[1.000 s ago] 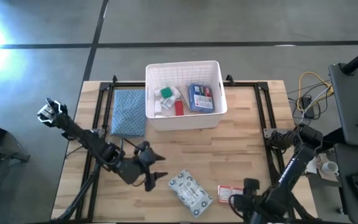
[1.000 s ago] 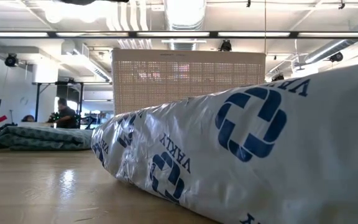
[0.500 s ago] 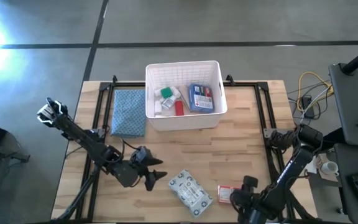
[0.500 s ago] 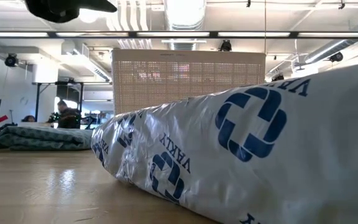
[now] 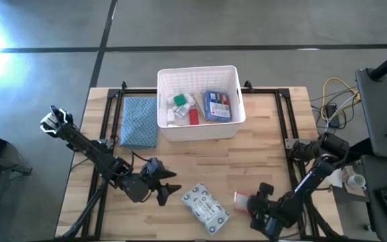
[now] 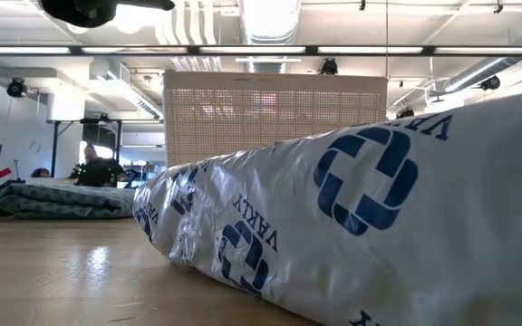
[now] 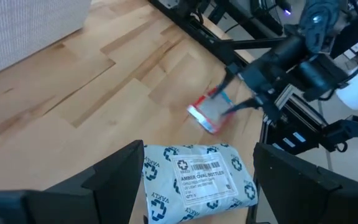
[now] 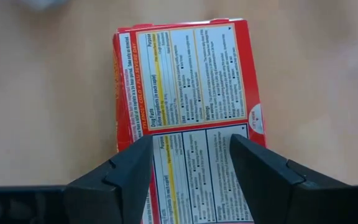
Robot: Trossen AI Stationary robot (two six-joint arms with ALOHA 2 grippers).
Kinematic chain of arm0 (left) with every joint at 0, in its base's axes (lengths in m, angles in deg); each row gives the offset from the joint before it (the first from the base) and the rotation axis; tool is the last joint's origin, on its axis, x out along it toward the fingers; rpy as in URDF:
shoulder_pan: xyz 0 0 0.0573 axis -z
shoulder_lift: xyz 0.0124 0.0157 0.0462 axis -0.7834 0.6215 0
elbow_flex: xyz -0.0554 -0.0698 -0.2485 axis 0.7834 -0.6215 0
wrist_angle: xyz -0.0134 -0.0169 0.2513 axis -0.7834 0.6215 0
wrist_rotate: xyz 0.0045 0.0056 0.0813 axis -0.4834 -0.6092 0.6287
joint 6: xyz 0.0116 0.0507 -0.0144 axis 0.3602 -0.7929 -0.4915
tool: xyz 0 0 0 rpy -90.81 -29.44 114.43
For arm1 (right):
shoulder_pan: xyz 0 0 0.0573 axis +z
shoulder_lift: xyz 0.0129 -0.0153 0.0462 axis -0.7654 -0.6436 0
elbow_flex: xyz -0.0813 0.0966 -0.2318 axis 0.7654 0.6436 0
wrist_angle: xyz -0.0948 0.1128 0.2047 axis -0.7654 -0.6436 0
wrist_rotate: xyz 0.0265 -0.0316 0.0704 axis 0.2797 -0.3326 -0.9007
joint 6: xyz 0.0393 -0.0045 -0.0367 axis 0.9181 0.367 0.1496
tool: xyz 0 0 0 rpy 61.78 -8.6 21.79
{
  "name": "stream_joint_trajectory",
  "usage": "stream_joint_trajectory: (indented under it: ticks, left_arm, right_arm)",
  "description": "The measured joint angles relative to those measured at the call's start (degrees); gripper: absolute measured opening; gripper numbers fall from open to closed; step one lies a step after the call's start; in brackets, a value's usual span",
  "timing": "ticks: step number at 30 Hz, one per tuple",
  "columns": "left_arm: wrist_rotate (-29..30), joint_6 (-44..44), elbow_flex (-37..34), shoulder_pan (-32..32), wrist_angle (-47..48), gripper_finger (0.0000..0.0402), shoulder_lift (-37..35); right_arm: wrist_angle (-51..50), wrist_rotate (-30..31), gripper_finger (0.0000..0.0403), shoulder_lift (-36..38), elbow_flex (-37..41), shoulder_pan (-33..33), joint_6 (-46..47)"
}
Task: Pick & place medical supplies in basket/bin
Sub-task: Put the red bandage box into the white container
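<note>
The white-red box [image 5: 241, 199] is at the table's near right, printed face toward me in the right wrist view [image 8: 185, 87]. My right gripper [image 5: 252, 202] is part open over it. The grey-white packet [image 5: 205, 206] lies flat on the wood and fills the low view [image 6: 352, 208]. My left gripper [image 5: 165, 192] hovers open just left of it, its fingers wide apart over bare wood. The white bin [image 5: 200, 132] stands at the far middle, holding a green-capped bottle [image 5: 179, 99], red tube [image 5: 193, 116], blue pouch [image 5: 217, 105] and white bottle [image 5: 173, 119]. My right gripper is over the white-red box near one short end [image 8: 188, 155], one finger [image 8: 114, 180] over each long side. The fingers lie along the box and cover the place of contact. From the left wrist view the box [image 7: 209, 113] sits tilted, off flat.
A blue patterned cloth [image 5: 140, 121] lies left of the bin, also seen at table height [image 6: 62, 199]. Bare wood lies between the bin and the packet. Black frame rails [image 5: 106, 134] run along both table sides. People and equipment show in the room behind.
My right gripper has moved toward the table's left and far side. The white-red box has shifted that way with it and tipped from lying flat. My left gripper has drifted slightly toward the near-left and now shows at the top of the low view.
</note>
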Motion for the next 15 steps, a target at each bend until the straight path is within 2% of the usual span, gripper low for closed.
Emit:
stream_joint_trajectory:
  ticks: [7, 12, 15]
  left_arm:
    - [0.0, 0.0, 0.0, 0.0, 0.0, 0.0281, 0.0]
    - [0.0, 0.0, 0.0, 0.0, 0.0, 0.0281, 0.0]
    - [0.0, 0.0, 0.0, 0.0, 0.0, 0.0281, 0.0]
  right_arm:
    - [-0.2, 9.9, 0.0206, -0.2, 3.5, -6.8, 8.3]
    - [0.3, 9.4, 0.0206, -0.1, 0.8, -14.5, 18.4]
    - [2.8, 10.4, 0.0205, 1.2, -3.0, -18.2, 18.2]
